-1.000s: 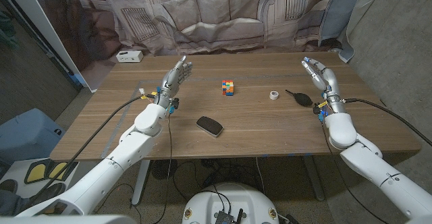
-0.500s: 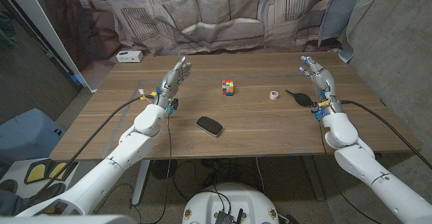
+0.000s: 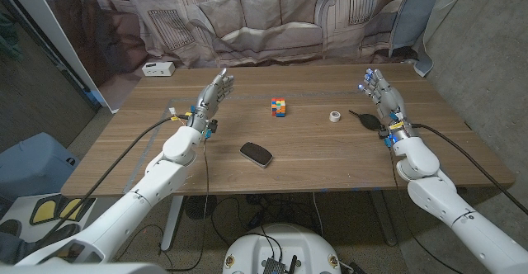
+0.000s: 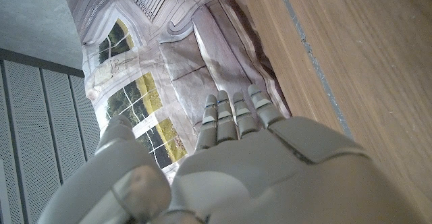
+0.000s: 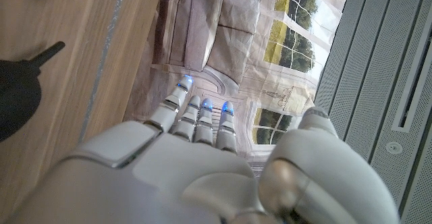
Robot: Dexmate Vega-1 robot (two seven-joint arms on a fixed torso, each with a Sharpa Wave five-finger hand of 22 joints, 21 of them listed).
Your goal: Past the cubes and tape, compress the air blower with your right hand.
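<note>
On the right side of the table (image 3: 289,175) the right hand (image 3: 382,95) has drifted left over the last second and now hangs over the air blower (image 3: 368,119) — fingers spread, holding nothing, so the squeeze looks not yet begun. Blower is black, round bulb with a thin nozzle pointing left toward the tape (image 3: 335,116), just beside it; cubes (image 3: 279,106) sit further left. Left hand (image 3: 213,97) stays raised, empty, fingers together.

Both arms reached forward over the table from the near corners. The left hand (image 3: 213,94) stood raised, fingers straight and together (holding nothing). The right hand (image 3: 381,95) was likewise raised, fingers extended, empty.
</note>
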